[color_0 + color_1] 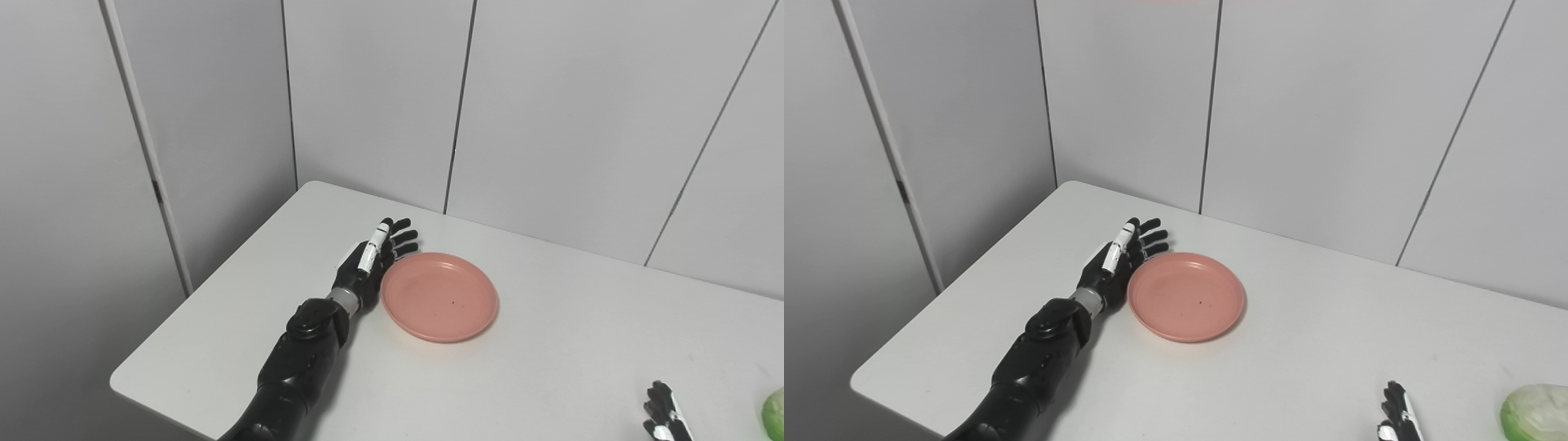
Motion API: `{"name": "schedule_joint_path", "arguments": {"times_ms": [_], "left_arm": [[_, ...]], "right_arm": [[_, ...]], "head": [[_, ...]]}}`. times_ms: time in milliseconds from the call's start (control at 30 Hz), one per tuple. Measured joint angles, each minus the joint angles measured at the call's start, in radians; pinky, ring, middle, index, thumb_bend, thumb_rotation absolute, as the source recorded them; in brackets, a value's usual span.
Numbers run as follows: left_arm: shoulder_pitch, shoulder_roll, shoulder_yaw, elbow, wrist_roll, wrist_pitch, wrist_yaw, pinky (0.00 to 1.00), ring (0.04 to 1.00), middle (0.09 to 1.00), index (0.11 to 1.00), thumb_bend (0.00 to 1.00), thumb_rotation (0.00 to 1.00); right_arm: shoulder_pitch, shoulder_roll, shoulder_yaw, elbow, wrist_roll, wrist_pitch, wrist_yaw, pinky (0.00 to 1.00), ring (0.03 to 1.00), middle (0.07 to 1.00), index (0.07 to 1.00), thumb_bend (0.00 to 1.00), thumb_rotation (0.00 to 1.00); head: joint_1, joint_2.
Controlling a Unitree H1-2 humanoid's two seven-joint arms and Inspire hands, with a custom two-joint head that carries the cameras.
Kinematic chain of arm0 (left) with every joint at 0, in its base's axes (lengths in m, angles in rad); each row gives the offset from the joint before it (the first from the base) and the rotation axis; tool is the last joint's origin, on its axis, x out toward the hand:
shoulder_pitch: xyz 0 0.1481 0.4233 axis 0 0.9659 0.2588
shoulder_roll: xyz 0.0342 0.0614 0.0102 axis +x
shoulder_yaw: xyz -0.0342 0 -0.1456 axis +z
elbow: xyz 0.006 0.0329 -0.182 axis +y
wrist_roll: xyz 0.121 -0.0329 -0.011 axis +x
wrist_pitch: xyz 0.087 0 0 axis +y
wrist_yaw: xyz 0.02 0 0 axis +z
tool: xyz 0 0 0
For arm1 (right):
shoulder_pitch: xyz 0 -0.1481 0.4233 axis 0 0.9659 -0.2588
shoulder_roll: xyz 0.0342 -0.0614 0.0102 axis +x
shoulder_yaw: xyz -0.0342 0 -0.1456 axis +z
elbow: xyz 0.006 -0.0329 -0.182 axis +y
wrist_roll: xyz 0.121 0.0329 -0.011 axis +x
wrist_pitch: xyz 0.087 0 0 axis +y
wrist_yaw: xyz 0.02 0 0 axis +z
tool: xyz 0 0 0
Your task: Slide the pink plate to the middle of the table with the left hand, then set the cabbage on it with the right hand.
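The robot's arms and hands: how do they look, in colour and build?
The left arm is glossy black with rounded shell segments and a silver-grey ring at the wrist. The left hand is black, with a white cover on one finger bearing a dark band. The right hand, mostly cut off, shows black fingers with white parts too.

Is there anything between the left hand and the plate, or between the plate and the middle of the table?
Nothing visible. The left hand is open, right against the plate's left rim. The table to the plate's right is bare; the cabbage and right hand sit far off at the near right edge.
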Motion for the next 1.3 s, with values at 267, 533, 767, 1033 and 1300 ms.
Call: {"name": "schedule_joint_path", "arguments": {"times_ms": [267,533,767,1033,1300], "left_arm": [[0.04,-0.037,-0.05,-0.107,0.0,0.073,-0.008,0.85,0.862,0.867,0.857,0.43,1.0],[0.069,-0.069,-0.094,-0.177,0.002,0.117,-0.023,0.84,0.851,0.858,0.854,0.43,1.0],[0.091,-0.094,-0.119,-0.225,0.012,0.144,-0.022,0.85,0.863,0.866,0.856,0.43,1.0],[0.144,-0.131,-0.173,-0.311,0.021,0.17,-0.033,0.88,0.887,0.889,0.882,0.43,1.0],[0.194,-0.135,-0.218,-0.417,0.024,0.241,-0.042,0.9,0.905,0.91,0.901,0.44,1.0]], "right_arm": [[0.006,0.012,0.01,-0.011,-0.044,0.0,-0.024,0.98,0.979,0.988,0.998,0.31,1.0],[0.01,0.031,0.018,-0.018,-0.058,0.014,-0.044,0.99,0.982,0.989,0.999,0.38,1.0],[0.01,0.043,0.028,-0.019,-0.079,0.016,-0.061,0.98,0.978,0.993,0.998,0.36,1.0],[0.013,0.054,0.038,-0.024,-0.095,0.021,-0.076,0.98,0.982,0.989,1.0,0.42,1.0],[0.016,0.068,0.053,-0.047,-0.13,0.056,-0.101,0.95,0.971,0.984,0.998,0.41,1.0]], "head": [[-0.048,0.018],[-0.135,0.031],[-0.192,0.04],[-0.27,0.069],[-0.307,0.107]]}}
